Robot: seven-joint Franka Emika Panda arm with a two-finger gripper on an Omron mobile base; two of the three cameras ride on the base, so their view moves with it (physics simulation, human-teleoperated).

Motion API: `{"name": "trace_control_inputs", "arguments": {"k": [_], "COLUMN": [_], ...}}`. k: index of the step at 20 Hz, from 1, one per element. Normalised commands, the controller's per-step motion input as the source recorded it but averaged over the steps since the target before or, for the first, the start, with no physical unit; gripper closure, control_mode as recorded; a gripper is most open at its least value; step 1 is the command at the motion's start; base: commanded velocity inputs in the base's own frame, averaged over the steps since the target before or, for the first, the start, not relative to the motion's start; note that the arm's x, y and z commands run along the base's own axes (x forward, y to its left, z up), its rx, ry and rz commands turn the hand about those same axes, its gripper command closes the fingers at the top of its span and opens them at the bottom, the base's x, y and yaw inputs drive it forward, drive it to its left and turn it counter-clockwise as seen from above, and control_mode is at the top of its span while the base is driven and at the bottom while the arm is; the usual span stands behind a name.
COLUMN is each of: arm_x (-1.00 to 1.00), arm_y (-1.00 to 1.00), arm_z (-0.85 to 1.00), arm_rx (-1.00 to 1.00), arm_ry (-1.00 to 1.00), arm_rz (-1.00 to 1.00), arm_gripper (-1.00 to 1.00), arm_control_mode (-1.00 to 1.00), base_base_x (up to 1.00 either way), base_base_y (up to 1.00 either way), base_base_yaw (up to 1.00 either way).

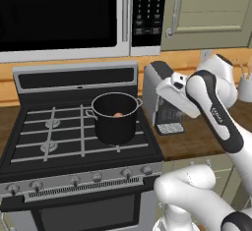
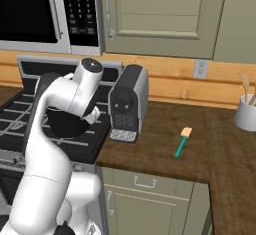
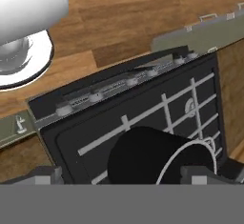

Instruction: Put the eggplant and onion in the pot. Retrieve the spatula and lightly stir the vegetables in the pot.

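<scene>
Pot (image 1: 116, 118) sat on the stove (image 1: 59, 141), right-front burner, w/ a small orange-ish item inside (image 1: 118, 114), probably the onion; eggplant couldn't be made out. Gripper (image 3: 122, 176) hovered near the pot, jaws spread wide, nothing btwn them; pot rim showed at approx 5 o'clock in hand view.

Spatula (image 2: 182, 141) lay flat on the wood counter (image 2: 165, 154), at approx 3 o'clock from the coffee machine (image 2: 127, 103), well apart from pot.

Handling, as judged: spatula prob light, stiff, thin, so it sits low on the counter and could skid. Best hold mid green handle, jaws across its width, pressing straight down. Pale blade end likely softer; avoid.
</scene>
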Motion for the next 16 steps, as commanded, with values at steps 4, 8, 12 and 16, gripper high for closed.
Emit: {"name": "trace_control_inputs", "arguments": {"k": [4,8,12,16], "arm_x": [-0.21,0.37,0.48,0.60], "arm_y": [-1.00,-1.00,-1.00,-1.00], "arm_z": [-0.13,-0.48,-0.61,-0.78], "arm_rx": [-0.23,-0.14,-0.17,-0.09], "arm_ry": [0.00,0.19,0.26,0.28], "arm_rz": [0.11,0.03,0.01,0.00], "arm_gripper": [-1.00,-1.00,-1.00,-1.00], "arm_control_mode": [-1.00,-1.00,-1.00,-1.00], "base_base_x": [0.00,0.00,0.00,0.00], "base_base_y": [0.00,0.00,0.00,0.00], "base_base_yaw": [0.00,0.00,0.00,0.00]}}
